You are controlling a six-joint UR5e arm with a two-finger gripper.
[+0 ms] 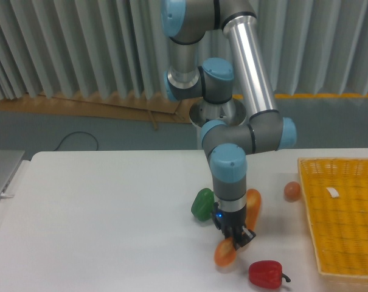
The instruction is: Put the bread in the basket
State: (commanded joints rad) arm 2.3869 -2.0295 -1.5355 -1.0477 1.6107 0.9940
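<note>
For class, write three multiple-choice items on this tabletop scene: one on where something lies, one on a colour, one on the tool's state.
1. Where is the basket?
A. the table's right side
B. the left side
C. under the arm

2. What colour is the pepper left of the bread?
A. red
B. green
C. yellow

3. The tool is:
A. wide open over the basket
B. shut on the bread
C. gripping the egg-like ball

Answers: 1 A, it fills the right edge. 2 B, the red pepper lies nearer the front. 3 B, its fingers pinch the loaf.
</note>
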